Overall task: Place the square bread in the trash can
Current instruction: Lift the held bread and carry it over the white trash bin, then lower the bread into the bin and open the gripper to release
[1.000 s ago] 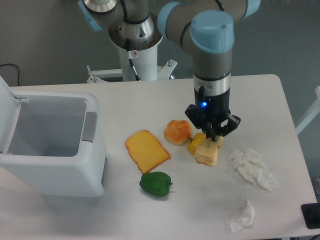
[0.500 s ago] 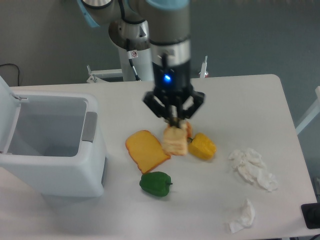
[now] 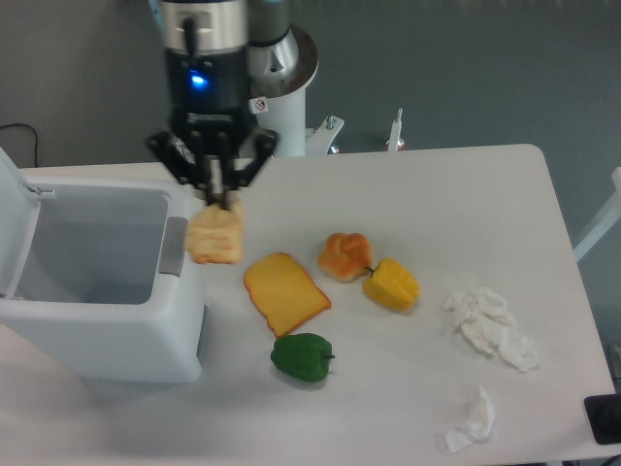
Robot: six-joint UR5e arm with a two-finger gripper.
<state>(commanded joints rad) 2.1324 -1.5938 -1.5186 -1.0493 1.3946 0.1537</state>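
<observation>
The claw point(image 3: 222, 199) grips the square bread point(image 3: 215, 237) by its top edge, the pale chunk hanging below the dark fingers, clear of the surface point(image 3: 466, 194). The bread hangs just beside the right wall of the trash can point(image 3: 116, 335), higher than the grey latch tab point(image 3: 173, 246) and not yet over the opening. The bin's lid point(image 3: 14, 228) stands tipped back on the far left, leaving the mouth open and its pale inside visible.

The step in hand appears to be the carry to the bin, and it looks well along. To finish cleanly, the arm would do best to travel further left until the bread sits over the middle of the opening, not the rim, since a release this near the wall could bounce the chunk off the edge and back onto the surface. Height seems adequate; the bottom of the bread looks well above the rim, so no more lift is needed before crossing to guard against clipping the latch side. The grip is high and narrow on a soft piece, so a steady move is wiser than a quick one.

Left behind on the surface are a toast slice point(image 3: 284, 292), a round bun point(image 3: 344, 255), a yellow pepper point(image 3: 392, 283), a green pepper point(image 3: 303, 357) and some crumpled tissues point(image 3: 490, 325).
</observation>
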